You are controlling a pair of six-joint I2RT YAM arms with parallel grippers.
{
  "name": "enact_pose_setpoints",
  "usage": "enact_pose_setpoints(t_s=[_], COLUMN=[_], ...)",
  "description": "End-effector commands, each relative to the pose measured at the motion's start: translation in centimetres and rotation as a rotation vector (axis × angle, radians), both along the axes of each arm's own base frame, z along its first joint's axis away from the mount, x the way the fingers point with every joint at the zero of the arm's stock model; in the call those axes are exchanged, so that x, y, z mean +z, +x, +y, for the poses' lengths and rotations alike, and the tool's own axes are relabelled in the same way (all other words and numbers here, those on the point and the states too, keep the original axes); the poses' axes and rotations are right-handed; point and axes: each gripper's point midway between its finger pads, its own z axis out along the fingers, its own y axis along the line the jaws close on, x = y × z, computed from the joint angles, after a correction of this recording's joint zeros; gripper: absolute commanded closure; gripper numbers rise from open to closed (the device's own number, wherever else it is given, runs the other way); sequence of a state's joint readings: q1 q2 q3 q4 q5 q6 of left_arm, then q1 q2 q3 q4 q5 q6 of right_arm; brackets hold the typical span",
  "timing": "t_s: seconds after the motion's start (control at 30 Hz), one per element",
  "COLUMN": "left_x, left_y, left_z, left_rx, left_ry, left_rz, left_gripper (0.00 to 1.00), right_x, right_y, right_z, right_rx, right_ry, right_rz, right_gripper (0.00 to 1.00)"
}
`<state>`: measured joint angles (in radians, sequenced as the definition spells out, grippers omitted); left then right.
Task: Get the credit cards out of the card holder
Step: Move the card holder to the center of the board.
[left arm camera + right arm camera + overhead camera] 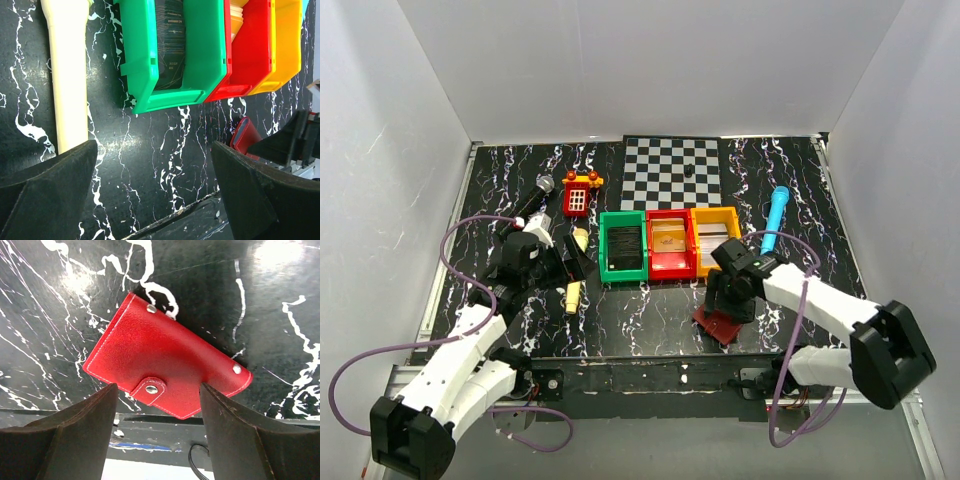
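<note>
two white robot arms with black wrists reach in from the near edge of a black marbled table (650, 300). the left arm lies low along the left side, elbow bent. its left gripper (154, 147) hovers over bare table, jaws spread wide with nothing between them. the right arm bends in from the right and points steeply down. the right gripper (157, 387) hangs just above the card holder (170, 365), jaws apart, one finger to each side of the holder's snap tab. we see neither finger touching it.

the card holder is red, closed and snapped flat, lying near the table's front edge, in front of the yellow bin (715, 211). only the right wrist view shows its stitching, its three metal studs and the tab. from above it is a small red shape half under the gripper, and the left wrist view catches just one corner.

three open bins stand side by side mid-table. the green bin (605, 245) holds a dark card (170, 45), whose fine print shows only in the left wrist view. the red bin (672, 273) holds a tan-orange card (670, 238). the yellow bin holds a pale grey card (706, 236), partly hidden by the right arm. a long cream object (67, 75) lies left of the green bin.
</note>
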<state>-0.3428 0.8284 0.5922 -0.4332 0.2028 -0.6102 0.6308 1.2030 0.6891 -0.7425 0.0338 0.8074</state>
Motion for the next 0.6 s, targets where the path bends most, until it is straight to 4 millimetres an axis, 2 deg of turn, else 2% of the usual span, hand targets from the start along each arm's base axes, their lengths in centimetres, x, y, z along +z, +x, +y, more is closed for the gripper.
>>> enact_pose_setpoints(t_s=[0.0, 0.4, 0.57], left_x=[1.1, 1.1, 3.0], left_y=[-0.1, -1.0, -2.1], left_z=[-0.4, -0.7, -4.2], left_rx=[-0.021, -0.044, -0.241], left_ry=[-0.02, -0.045, -0.104], left_rz=[-0.037, -0.037, -0.098], left_gripper=[0.02, 0.02, 0.02], right_x=[0.2, 0.4, 2.0], right_y=[0.6, 1.1, 1.6], right_z=[2.4, 6.0, 5.5], right_rx=[0.118, 0.352, 0.386], right_ry=[0.015, -0.018, -0.052], right_rz=[-0.01, -0.006, -0.065], right_gripper=[0.27, 0.28, 0.27])
